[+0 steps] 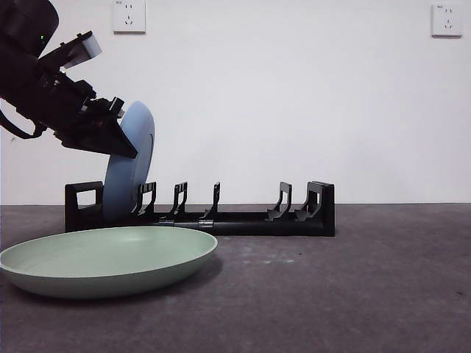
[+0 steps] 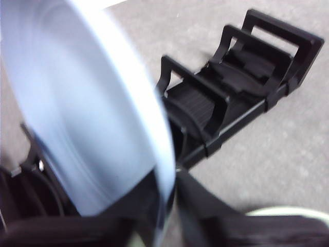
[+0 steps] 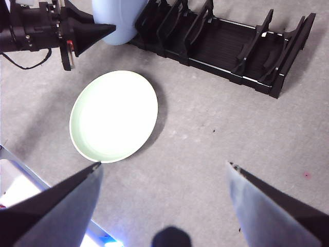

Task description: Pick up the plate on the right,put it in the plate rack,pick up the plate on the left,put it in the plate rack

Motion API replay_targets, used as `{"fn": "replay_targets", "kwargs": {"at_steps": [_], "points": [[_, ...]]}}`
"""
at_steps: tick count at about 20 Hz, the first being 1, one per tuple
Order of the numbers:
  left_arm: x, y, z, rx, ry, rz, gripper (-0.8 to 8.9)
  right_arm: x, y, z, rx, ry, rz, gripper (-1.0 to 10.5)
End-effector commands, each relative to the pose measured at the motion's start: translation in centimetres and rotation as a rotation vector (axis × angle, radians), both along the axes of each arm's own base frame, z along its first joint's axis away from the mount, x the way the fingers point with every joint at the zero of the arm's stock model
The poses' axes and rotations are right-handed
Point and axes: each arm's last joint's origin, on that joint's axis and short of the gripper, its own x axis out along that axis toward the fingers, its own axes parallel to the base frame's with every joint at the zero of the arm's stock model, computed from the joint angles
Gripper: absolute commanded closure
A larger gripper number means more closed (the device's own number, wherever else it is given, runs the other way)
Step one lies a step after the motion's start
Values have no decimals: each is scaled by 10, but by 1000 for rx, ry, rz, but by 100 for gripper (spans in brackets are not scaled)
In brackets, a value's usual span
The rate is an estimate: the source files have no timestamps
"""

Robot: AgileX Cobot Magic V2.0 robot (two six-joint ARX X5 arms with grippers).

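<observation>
At the near-left end of the plate rack [image 1: 199, 213], the left gripper [image 1: 121, 136] holds a pale blue plate [image 1: 131, 165] on edge, jaws clamped on its upper rim. The plate stands close to upright, leaning slightly, its lower edge down between the blocky end of the rack and the first divider. Whether it is fully seated in the slot cannot be told; the left wrist view is blurred, showing the blue plate [image 2: 87, 113] filling the left of the frame and the rack [image 2: 241, 77] running away beyond it.

Gripping at the rim keeps the plate vertical, which is the orientation the dividers need; the arm comes in from above and to the side, so the jaws stay clear of the rack.

A pale green plate [image 1: 107, 259] lies flat on the grey table [image 1: 353, 294], just in front of the rack's left end, near the blue plate but apart from it. The overhead right wrist view confirms this: green plate [image 3: 114, 116] beside the rack [image 3: 226, 43], the left gripper [image 3: 90, 33] on the blue plate [image 3: 115, 20].

The right gripper [image 3: 164, 177] hangs high above the table, jaws wide, holding nothing; it waits.

Judgement: one plate is being placed, the green one not yet handled. Next step likely calls for release only once the blue plate rests against a divider, or it could tip.
</observation>
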Motion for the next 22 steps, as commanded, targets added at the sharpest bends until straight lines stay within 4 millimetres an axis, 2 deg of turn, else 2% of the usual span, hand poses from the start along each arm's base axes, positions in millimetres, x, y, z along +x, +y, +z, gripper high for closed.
{"fn": "replay_targets", "kwargs": {"at_steps": [1,7,11,13,16,20,22], "points": [[0,0,-3,6,13,-7,610,2,1,-3,-12,5,7,541],[-5,0,6,2,9,-7,610,5,1,-8,-56,27,2,541],[-19,2,27,-2,-15,-10,610,7,2,-9,-57,24,4,541],[-33,5,44,-6,-37,-10,583,11,3,-11,-58,33,5,541],[-64,11,76,-3,-91,-16,583,22,7,-17,-40,48,14,541],[-122,22,117,50,-220,-50,580,46,21,-31,4,85,43,541],[-155,28,130,67,-264,-58,461,60,35,-44,-4,110,72,541]]}}
